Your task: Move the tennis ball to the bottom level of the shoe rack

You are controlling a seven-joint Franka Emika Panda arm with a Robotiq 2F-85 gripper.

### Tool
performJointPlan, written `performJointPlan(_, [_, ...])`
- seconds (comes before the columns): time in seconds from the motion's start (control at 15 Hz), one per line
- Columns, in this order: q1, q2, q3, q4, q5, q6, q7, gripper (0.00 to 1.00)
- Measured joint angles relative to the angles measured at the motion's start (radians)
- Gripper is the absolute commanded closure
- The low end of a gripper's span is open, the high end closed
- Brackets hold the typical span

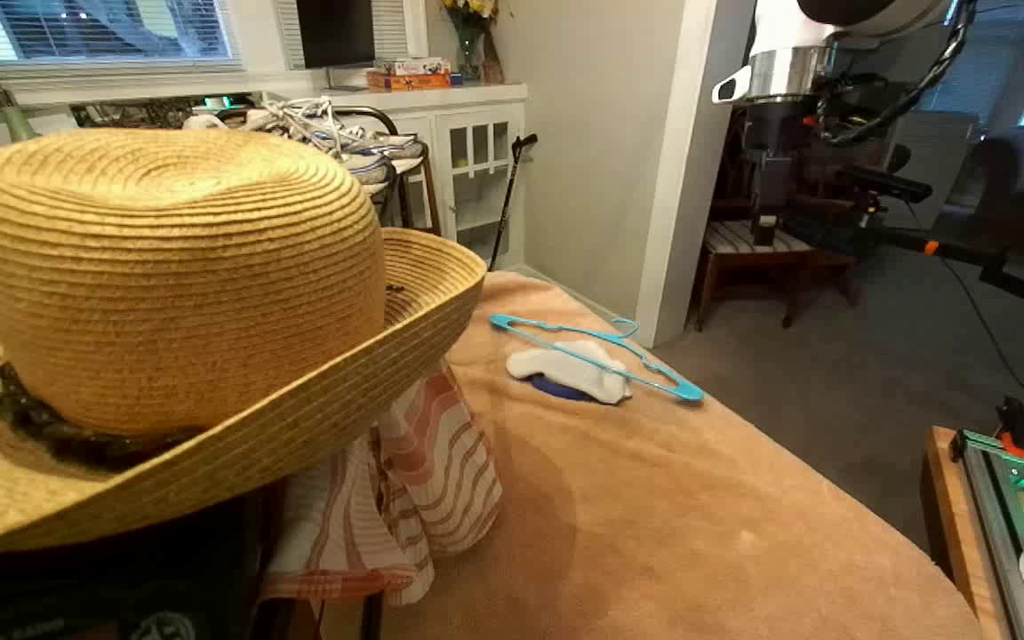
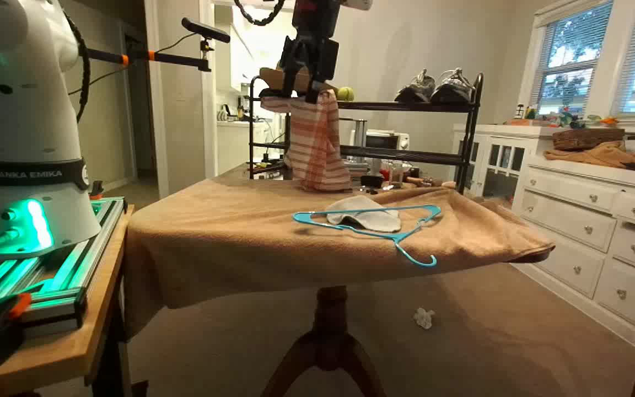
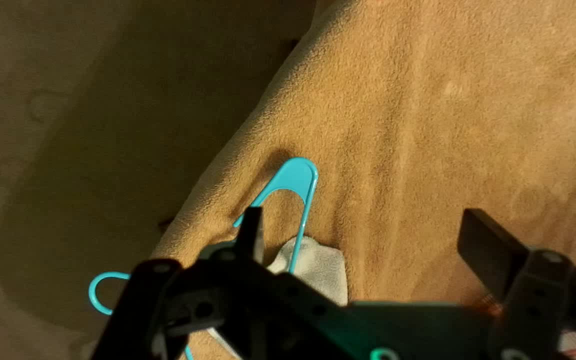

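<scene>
The yellow-green tennis ball point(image 2: 345, 94) sits on the top level of the dark metal shoe rack point(image 2: 400, 155) in an exterior view. The ball is beside the striped cloth and is out of sight in the wrist view. The rack's lower level shows as a rail under the top one. My gripper point(image 2: 302, 95) points down in front of the rack's top level in the picture, left of the ball. It also shows in an exterior view point(image 1: 764, 233). In the wrist view my gripper point(image 3: 360, 220) is open, with nothing between its fingers, above the blanket-covered table.
A straw hat point(image 1: 183, 293) and a striped cloth point(image 2: 317, 149) are on the rack, with shoes point(image 2: 436, 88) at its far end. A blue hanger point(image 2: 370, 209) lies over a white cloth point(image 2: 381, 221) on the table point(image 2: 224, 220).
</scene>
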Motion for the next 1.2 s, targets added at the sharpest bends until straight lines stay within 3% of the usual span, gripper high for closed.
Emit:
performJointPlan(0.67, [-0.009,0.0,0.014,0.001,0.0,0.0,0.0,0.0])
performJointPlan(1.0, [0.026,-0.016,0.122,0.046,0.147,0.0,0.003,0.0])
performJointPlan(1.2, [0.065,-0.02,0.208,0.112,0.214,0.002,0.113,0.0])
